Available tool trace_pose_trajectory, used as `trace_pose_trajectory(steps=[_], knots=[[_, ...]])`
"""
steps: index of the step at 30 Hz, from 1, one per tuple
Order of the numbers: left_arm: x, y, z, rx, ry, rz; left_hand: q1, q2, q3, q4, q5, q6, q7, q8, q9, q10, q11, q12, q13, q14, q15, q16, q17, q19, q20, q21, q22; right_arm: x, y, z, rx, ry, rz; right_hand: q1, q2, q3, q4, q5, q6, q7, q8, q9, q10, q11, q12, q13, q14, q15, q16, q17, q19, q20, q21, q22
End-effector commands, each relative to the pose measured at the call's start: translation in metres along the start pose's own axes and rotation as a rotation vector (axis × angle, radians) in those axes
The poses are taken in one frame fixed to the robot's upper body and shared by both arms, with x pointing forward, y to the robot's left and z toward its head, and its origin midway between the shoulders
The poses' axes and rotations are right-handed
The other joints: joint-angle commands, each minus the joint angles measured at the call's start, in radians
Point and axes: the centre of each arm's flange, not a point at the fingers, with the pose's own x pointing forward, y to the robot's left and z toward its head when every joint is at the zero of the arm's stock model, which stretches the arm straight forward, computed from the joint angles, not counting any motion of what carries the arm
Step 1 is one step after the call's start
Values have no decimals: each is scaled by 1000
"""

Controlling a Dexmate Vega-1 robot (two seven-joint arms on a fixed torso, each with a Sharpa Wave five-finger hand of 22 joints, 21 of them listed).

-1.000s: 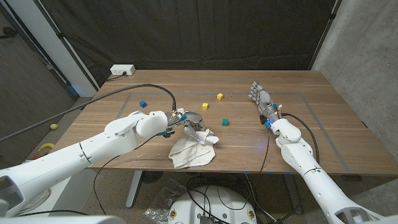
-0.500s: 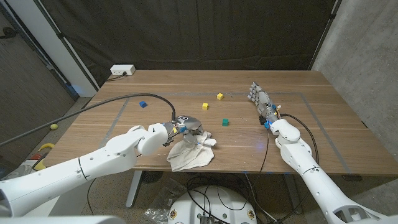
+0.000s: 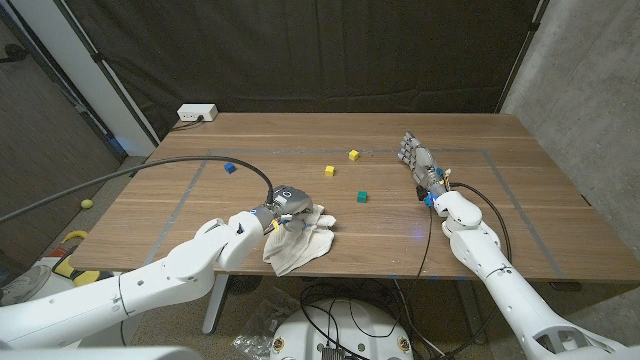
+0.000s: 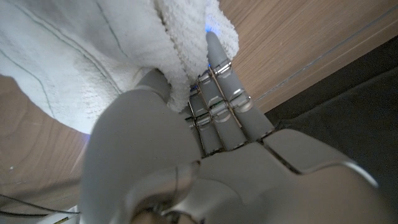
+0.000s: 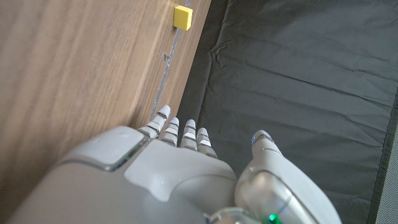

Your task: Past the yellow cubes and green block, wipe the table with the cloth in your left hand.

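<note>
My left robot hand (image 3: 285, 201) is clamped on the crumpled white terry cloth (image 3: 297, 240); the left wrist view shows my fingers (image 4: 219, 81) pressed into its folds, with a bunch of fabric caught against the thumb. The cloth lies on the wooden desk (image 3: 520, 215) near its front edge, and part of it trails toward me from under my hand. The small green block (image 3: 362, 196) sits just beyond and to the right of the cloth. The two small yellow cubes (image 3: 341, 163) lie farther back, one nearer the green block and one behind it. A small blue cube (image 3: 229, 168) lies off to the left. My right robot hand (image 3: 422, 163) hovers edge-on above the desk with its fingers straight and apart, holding nothing, well clear of the cloth.

I judge the main risk to be the green block: a stroke swung wide to the right could let the loose flap catch it and drag it along. Because the cloth is bunched, little of it may meet the wood, so a stroke could clean only a narrow strip. The trailing part near the desk's front edge could also slip over the edge and tug the cloth from my hold.
</note>
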Motion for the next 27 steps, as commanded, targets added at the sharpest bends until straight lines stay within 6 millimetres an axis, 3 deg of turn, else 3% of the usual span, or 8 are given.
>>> trace_pose_trajectory(steps=[1, 8, 14, 19, 27], knots=[[-39, -32, -33, 83, 275, -111, 37, 34, 1, -1, 6, 57, 44, 6, 2, 71, -68, 9, 29, 85, -74, -4, 5, 1, -31, 7, 3, 15, 8, -1, 2, 1, 40, -5, 0, -2, 1, 4, -2, 2, 2, 2, 6, 3, 3, 2, 1, -3, 0, 4, 5, 0, -1, 4], [-65, -43, -62, 113, 464, -206, 36, 33, 0, 0, 6, 57, 42, 4, 3, 74, -72, 10, 30, 89, -74, -7, 7, 1, -31, 13, 3, 24, 14, -2, 0, 10, 65, -5, 1, -2, 0, 4, -3, 2, 2, 2, 4, 3, 2, 2, 0, -2, -1, 4, 6, 0, -3, 4], [-78, -48, -73, 119, 520, -244, 37, 32, 0, 1, 6, 58, 40, 3, 4, 75, -73, 8, 29, 93, -75, -9, 9, 2, -32, 17, 3, 31, 19, -2, -4, 11, 84, -5, 1, -3, 0, 4, -4, 4, 2, 2, 5, 2, 3, 2, -1, -3, -1, 4, 6, -1, -5, 4], [-76, -48, -74, 106, 507, -228, 35, 31, 0, 1, 6, 60, 39, 2, 4, 78, -75, 7, 28, 95, -74, -11, 11, 3, -32, 21, 3, 32, 20, -2, -11, 10, 82, -6, 1, -4, 0, 4, -4, 3, 2, 2, 4, 4, 2, 2, -1, -2, -1, 4, 6, -1, -7, 4], [-51, -44, -61, 65, 382, -158, 36, 30, 0, 1, 6, 62, 40, 0, 4, 74, -71, 4, 30, 98, -75, -15, 15, 1, -32, 27, 2, 22, 9, 0, -23, 10, 46, -6, 1, -5, 0, 4, -4, 4, 2, 2, 4, 3, 2, 2, -2, -3, -1, 4, 6, -3, -9, 4]])
